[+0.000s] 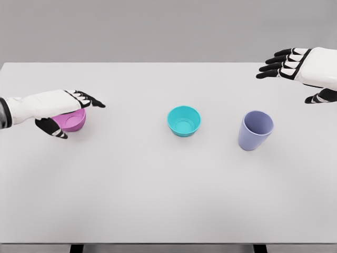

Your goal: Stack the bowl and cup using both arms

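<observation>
A pink bowl [73, 120] sits at the left of the white table [158, 190], partly covered by my left hand [68, 113]. The fingers reach over its far rim and the thumb [52, 128] hangs at its near left side; whether they press the bowl I cannot tell. A teal bowl [184, 120] stands upright in the middle. To its right a lavender cup [255, 130] stands upright. My right hand [295, 71] hovers above the far right corner, fingers spread, well away from the cup.
The table's front edge [168, 243] runs along the bottom, with two dark legs below. A plain grey wall lies behind the far edge.
</observation>
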Motion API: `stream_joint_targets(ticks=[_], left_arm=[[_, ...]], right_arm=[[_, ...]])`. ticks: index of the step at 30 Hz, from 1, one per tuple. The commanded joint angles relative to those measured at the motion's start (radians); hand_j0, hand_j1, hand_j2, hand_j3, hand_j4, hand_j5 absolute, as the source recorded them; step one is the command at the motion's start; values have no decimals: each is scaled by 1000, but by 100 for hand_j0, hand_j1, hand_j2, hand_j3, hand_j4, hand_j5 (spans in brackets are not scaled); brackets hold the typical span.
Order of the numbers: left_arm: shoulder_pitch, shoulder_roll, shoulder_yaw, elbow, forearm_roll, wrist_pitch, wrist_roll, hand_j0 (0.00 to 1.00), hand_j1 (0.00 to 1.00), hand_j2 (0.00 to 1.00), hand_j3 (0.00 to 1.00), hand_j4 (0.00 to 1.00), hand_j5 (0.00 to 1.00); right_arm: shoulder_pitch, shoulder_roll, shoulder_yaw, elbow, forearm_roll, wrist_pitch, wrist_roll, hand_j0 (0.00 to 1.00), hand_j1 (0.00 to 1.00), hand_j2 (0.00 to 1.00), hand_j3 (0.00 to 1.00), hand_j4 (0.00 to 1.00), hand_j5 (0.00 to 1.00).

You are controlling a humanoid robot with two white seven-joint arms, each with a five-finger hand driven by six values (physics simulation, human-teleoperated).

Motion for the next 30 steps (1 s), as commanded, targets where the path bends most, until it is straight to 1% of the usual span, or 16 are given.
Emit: stream_joint_targets(ticks=[1, 3, 4, 6, 8, 9, 11, 14, 17, 18, 19, 20, 22, 24, 27, 30], left_arm=[[0, 1, -1, 18, 23, 8, 0, 100, 100, 100, 100, 100, 100], [-2, 3, -1, 20, 69, 76, 0, 100, 100, 100, 100, 100, 100], [-2, 3, -2, 20, 79, 100, 0, 100, 100, 100, 100, 100, 100], [-2, 17, -13, 20, 112, 107, 0, 100, 100, 100, 100, 100, 100], [-5, 55, -54, 18, 146, 97, 0, 100, 100, 100, 100, 100, 100], [-5, 55, -57, 20, 149, 97, 0, 100, 100, 100, 100, 100, 100], [-6, 55, -56, 20, 184, 113, 0, 100, 100, 100, 100, 100, 100], [-18, 55, -54, 20, 263, 243, 0, 100, 100, 100, 100, 100, 100], [-21, 54, -53, 20, 281, 257, 0, 100, 100, 100, 100, 100, 100], [-20, 54, -54, 20, 275, 257, 0, 100, 100, 100, 100, 100, 100], [-20, 55, -56, 20, 246, 249, 0, 100, 100, 100, 100, 100, 100], [-21, 55, -54, 18, 159, 245, 0, 100, 100, 100, 100, 100, 100], [-25, 47, -54, 15, 50, 240, 0, 100, 100, 100, 100, 100, 100], [-23, 47, -54, 15, 20, 237, 0, 100, 100, 100, 100, 100, 100], [-41, 46, -54, 17, -82, 125, 0, 100, 100, 100, 100, 100, 100], [-44, 44, -54, 18, -113, 80, 0, 100, 100, 100, 100, 100, 100]], right_arm=[[0, -1, 2, 0, -5, 3, -1, 100, 100, 100, 100, 100, 100], [-6, -1, 6, 0, -5, 3, -1, 100, 100, 100, 100, 100, 100], [-8, 1, 6, 0, -5, 3, -1, 100, 100, 100, 100, 100, 100], [-8, 1, 6, -2, -4, 3, -1, 100, 100, 100, 100, 100, 100], [-8, 1, 7, -2, -5, 3, -1, 100, 100, 100, 100, 100, 100], [-8, 1, 7, -2, -4, 3, -1, 100, 100, 100, 100, 100, 100], [-8, 1, 7, -2, -4, 3, -1, 100, 100, 100, 100, 100, 100], [-8, 1, 7, -2, -4, 3, -1, 100, 100, 100, 100, 100, 100], [-8, 1, 7, -2, -4, 3, -1, 100, 100, 100, 100, 100, 100], [-8, 1, 7, -2, -4, 3, -1, 100, 100, 100, 100, 100, 100], [-8, 1, 7, -2, -4, 3, -1, 100, 100, 100, 100, 100, 100], [-8, 1, 10, -2, -4, 3, -1, 100, 100, 100, 100, 100, 100], [-8, 1, 10, -2, -4, 3, -1, 100, 100, 100, 100, 100, 100], [-8, 1, 10, -2, -4, 3, -1, 100, 100, 100, 100, 100, 100], [-8, 1, 10, 0, -4, 3, -1, 100, 100, 100, 100, 100, 100], [-11, 2, 10, -2, -4, 3, -1, 100, 100, 100, 100, 100, 100]])
